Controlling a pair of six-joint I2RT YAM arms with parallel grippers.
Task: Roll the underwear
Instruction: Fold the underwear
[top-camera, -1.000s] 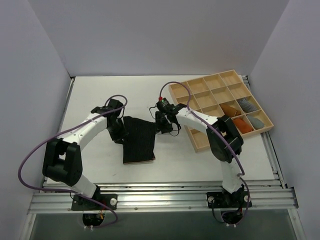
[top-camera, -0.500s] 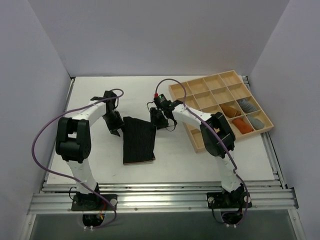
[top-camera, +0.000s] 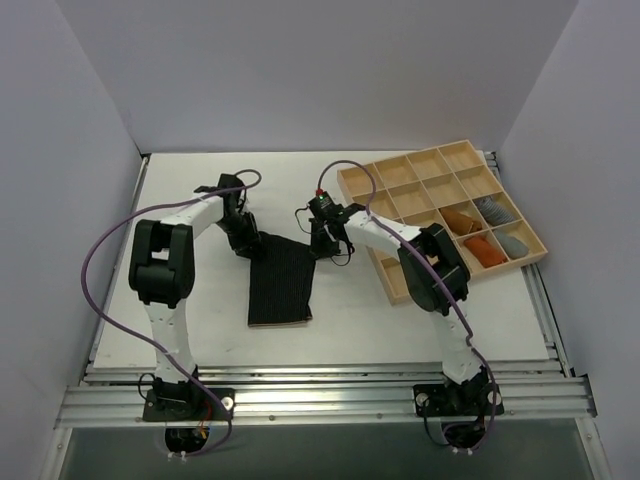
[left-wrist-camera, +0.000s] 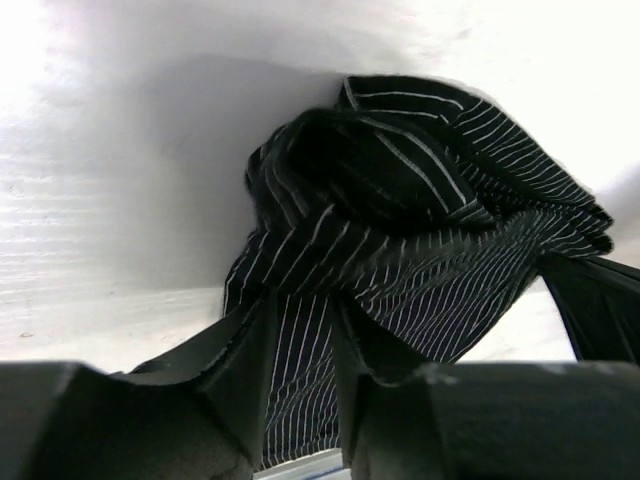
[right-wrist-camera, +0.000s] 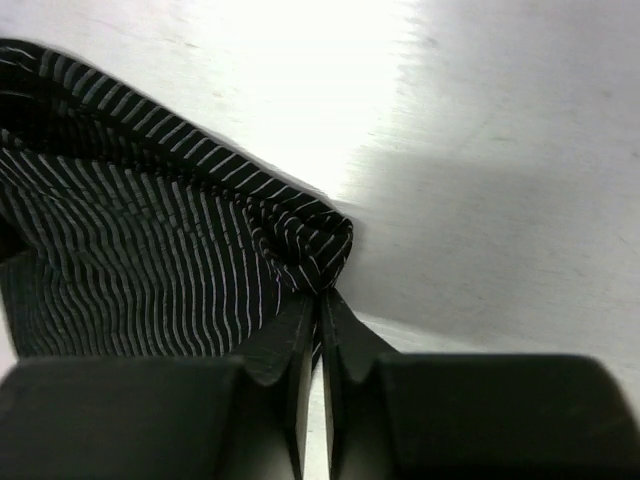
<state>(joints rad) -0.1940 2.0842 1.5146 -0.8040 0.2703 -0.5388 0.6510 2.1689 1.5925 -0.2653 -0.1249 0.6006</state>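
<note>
- Left claw (top-camera: 246, 243) was open at the underwear's bunched far-left corner.
- Right claw (top-camera: 318, 246) pinched its far-right corner.
- Rolling seemingly just starting; most fabric lay flat mid-tabletop (top-camera: 200, 310).

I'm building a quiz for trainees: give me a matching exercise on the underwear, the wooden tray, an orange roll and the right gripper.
Things:
1 underwear
2 wooden tray
3 orange roll
4 right gripper

States:
A shut on a fabric corner
B lying inside a compartment
C black with thin pale stripes
D light wood, many square compartments

Pairs: 1-C, 2-D, 3-B, 4-A
</note>
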